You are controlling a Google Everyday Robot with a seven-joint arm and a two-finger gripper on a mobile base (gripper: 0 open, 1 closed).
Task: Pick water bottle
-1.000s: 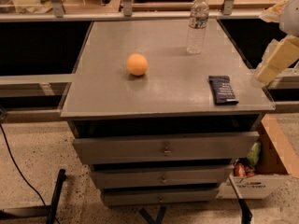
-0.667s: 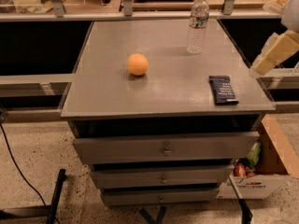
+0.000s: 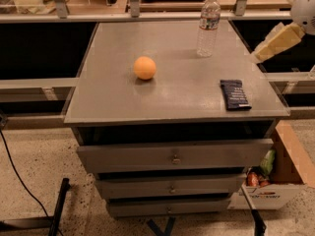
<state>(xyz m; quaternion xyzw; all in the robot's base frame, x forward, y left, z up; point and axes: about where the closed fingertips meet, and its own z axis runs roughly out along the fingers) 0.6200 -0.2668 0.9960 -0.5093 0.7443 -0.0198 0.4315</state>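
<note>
- Bottle (image 3: 208,26) stands upright near the far right corner of the grey cabinet top (image 3: 123,102), in the upper middle-right of the frame, cap on, with nothing touching it.
- Ball (image 3: 145,68) lies to its lower left, well apart; a dark packet (image 3: 235,94) lies flat below it, near the right front edge.
- Gripper (image 3: 275,42) hangs at the upper right edge of the frame, just off the cabinet's right side, pointing down-left toward the bottle but apart from it.
- It holds nothing and touches nothing; whether it is open or closed I cannot tell.
- Step in hand, as I judge it: the approach, with no grasp begun.
- The next move calls for a reach leftward across the right edge, level with the ribbed body, and closing on it gently; a light, tall bottle may tip if nudged.
</note>
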